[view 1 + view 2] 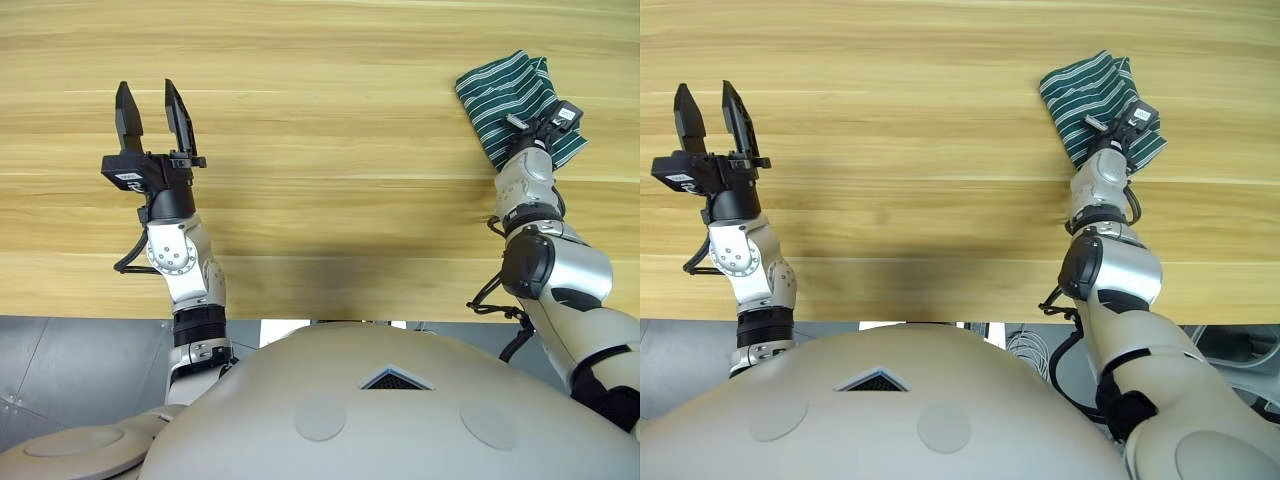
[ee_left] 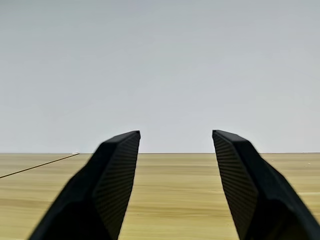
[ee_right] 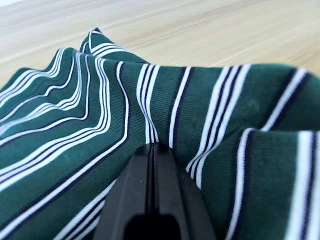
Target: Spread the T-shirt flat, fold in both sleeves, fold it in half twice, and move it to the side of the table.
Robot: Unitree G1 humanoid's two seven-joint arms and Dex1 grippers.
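Though folded, dark-green white-striped T-shirt (image 1: 505, 92)

Lighting was bright, even and diffuse across the tabletop (image 1: 330, 120), with no glare. A soft, broad shadow lay along its near edge. In the right wrist view, the T-shirt (image 3: 165, 100) blurred toward the frame edge, as did the wood beyond.

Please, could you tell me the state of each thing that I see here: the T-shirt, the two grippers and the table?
T-shirt: folded into a small bundle, lying on the table toward the robot's right, pinched at one fold.
left gripper: open, holding nothing, held over the table.
right gripper: shut on the T-shirt's fabric.
table: wooden top, carrying the T-shirt.
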